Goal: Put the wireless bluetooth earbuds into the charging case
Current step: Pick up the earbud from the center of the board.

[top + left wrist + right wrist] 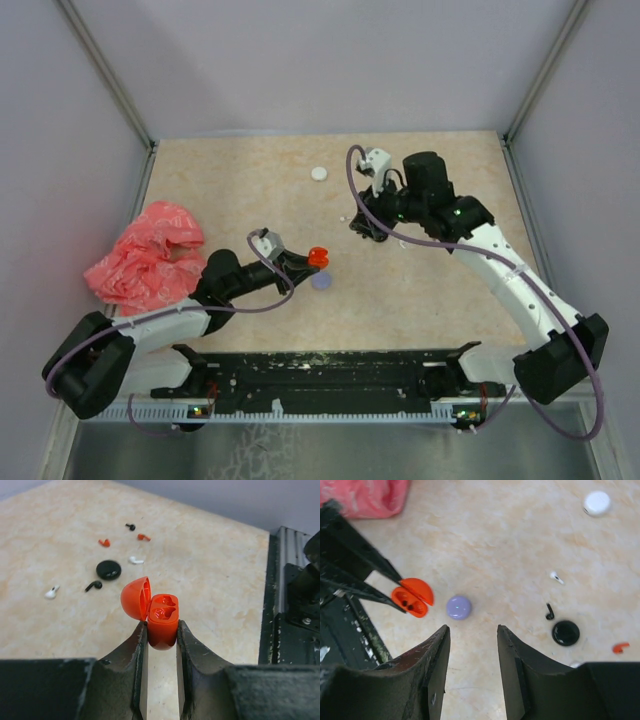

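While my left gripper [161, 632] is clamping the charging case [162, 617], its lid is hanging open leftward.
Long axis is running along the jaws, sockets facing the wrist camera, base hiding between them; earbuds [135, 560] are lying beyond the tips; right gripper [472, 630] is gaping empty.

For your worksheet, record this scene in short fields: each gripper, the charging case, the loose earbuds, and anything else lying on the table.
left gripper: shut on the red charging case
case: lid open, both wells look empty
right gripper: open, holding nothing
loose on table: two red earbuds, two black earbuds, two white earbuds
round pieces: black disc, lilac disc, white disc
other: crumpled pink bag on the left side
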Robot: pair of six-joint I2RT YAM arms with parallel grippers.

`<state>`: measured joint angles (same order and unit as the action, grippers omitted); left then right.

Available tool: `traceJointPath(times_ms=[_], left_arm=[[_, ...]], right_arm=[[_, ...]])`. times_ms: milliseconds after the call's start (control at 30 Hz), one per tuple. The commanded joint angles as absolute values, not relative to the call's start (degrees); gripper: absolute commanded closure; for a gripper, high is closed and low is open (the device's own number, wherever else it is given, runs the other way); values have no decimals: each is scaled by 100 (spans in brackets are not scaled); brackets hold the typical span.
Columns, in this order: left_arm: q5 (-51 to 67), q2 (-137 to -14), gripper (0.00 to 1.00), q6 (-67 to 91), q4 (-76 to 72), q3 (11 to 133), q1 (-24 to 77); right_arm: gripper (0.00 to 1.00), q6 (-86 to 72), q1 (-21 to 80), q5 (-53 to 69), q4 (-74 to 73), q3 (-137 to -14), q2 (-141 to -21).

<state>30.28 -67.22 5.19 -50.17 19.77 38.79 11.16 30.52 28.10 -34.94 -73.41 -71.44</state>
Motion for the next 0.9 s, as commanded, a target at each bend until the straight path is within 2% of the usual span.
traceJointPath(times_ms=[0, 400, 867], left_arm=[[2310, -6633, 100, 483, -5295, 1700, 3772], [2330, -6542, 100, 401, -5219, 1439, 3343], [2588, -6609, 100, 275, -5149, 1470, 3270]], right_arm=[[57, 251, 2682, 1776, -2993, -7173, -7340], [57, -600, 1528, 178, -2148, -6430, -8049], [56, -226, 566, -600, -3007, -7092, -9729]])
